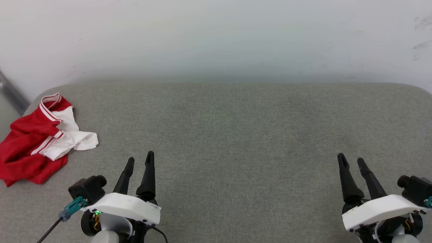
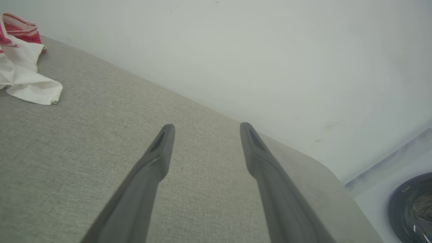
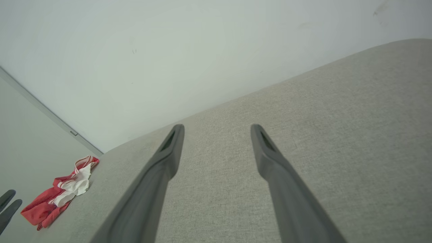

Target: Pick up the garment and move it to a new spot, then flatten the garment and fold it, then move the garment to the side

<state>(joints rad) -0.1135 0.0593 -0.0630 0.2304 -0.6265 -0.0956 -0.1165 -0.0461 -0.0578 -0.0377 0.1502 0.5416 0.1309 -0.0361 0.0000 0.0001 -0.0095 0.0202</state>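
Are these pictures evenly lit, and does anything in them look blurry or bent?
Head view: soft even light, faint shadows, garment sharp. Left wrist view: the near left fingers look soft, the surface slants across the frame. Right wrist view: right fingers likewise soft, the garment small yet clear.

A grey woven fabric surface (image 1: 236, 135) with rounded corners meets a white wall (image 1: 216, 37), which bears dark scuff marks (image 1: 422, 37) at its upper right. A grey bar (image 1: 11, 92) slants at the left edge. A dark glossy round object (image 2: 411, 209) sits beyond one corner.
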